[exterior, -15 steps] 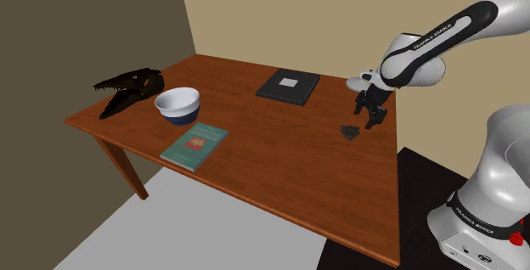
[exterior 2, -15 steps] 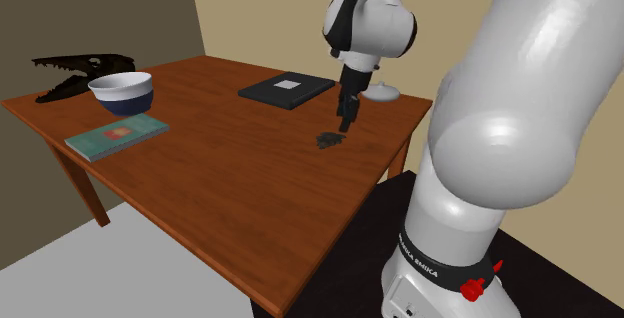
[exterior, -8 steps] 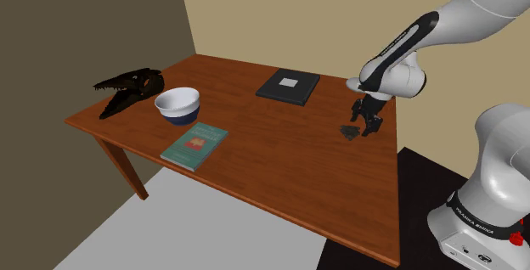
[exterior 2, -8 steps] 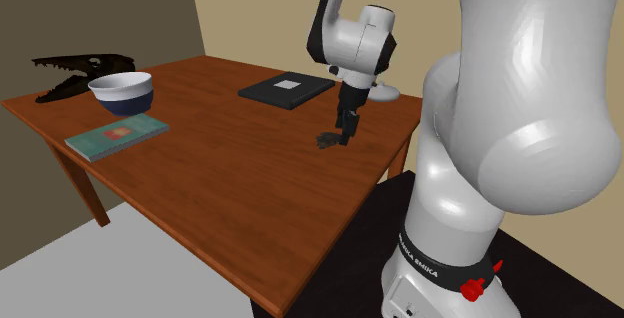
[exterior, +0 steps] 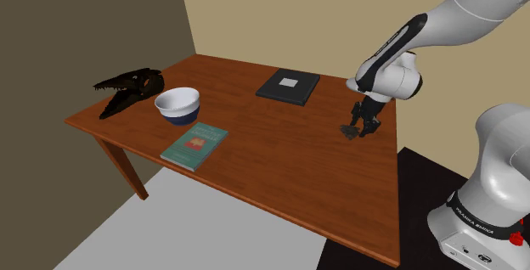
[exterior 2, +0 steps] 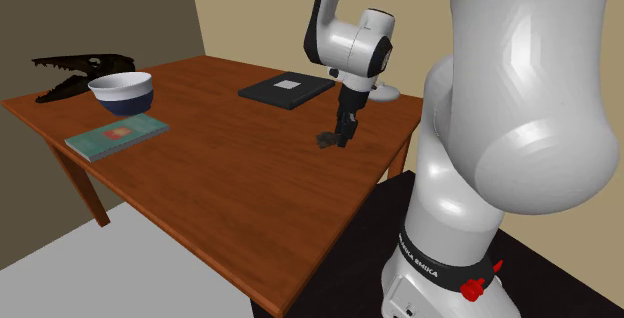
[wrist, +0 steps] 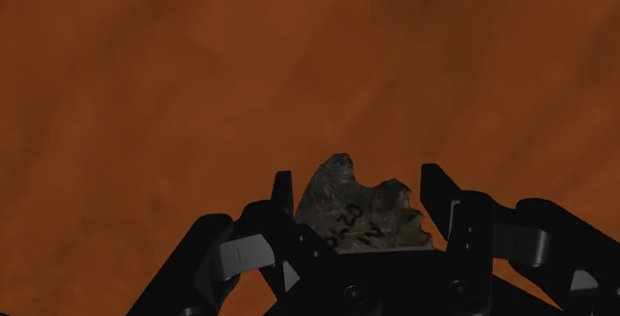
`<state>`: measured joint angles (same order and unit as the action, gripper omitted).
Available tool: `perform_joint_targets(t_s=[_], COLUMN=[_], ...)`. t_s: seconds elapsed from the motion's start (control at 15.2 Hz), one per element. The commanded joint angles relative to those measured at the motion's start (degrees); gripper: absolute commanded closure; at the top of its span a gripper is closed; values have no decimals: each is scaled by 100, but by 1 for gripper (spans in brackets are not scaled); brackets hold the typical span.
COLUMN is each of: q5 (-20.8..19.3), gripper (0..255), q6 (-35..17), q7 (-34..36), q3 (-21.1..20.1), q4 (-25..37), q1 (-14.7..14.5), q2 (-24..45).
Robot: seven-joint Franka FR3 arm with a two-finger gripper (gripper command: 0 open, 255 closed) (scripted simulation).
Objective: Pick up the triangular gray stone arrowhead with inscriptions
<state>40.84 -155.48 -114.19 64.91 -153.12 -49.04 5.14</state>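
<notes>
1. Grey chipped stone with dark marks inked on its face: the arrowhead (wrist: pixel 356 210) lies flat on the brown wooden table (exterior: pixel 280 162), near the table's edge on the shoulder view's right.
2. My gripper (wrist: pixel 359 180) is down at the tabletop with its fingers (wrist: pixel 282 197) spread, one on each side of the stone; I cannot tell whether either pad touches it; nothing is clasped yet.
3. I judge it stiff, hard and light enough for an easy lift; it will not give under the pads; its edges look thin and ragged, so they may chip or let it pivot.
4. Low and flat as it lies, it wants a hold across the broad notched base, pads close to the wood; a pinch near the narrow tip would likely squirt it out sideways.
</notes>
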Motion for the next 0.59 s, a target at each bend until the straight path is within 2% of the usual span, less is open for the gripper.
perform_joint_targets(t_s=[0.0, 0.2, 0.33, 0.4, 0.46, 0.53], q5=[4, 22, -1144, -1891, -2511, -2897], gripper=[255, 255, 255, 255, 255, 255], q6=[1, -5, -135, -179, -167, -109], q7=[-3, -18, 840, 1387, 1845, 2135], q3=[-2, -10, 453, 541, 445, 186], q4=[0, -7, -131, -189, -223, -236], q1=[0, 5, -273, -232, -24, 304], q2=[1, 5, -531, -846, -1099, -1262])
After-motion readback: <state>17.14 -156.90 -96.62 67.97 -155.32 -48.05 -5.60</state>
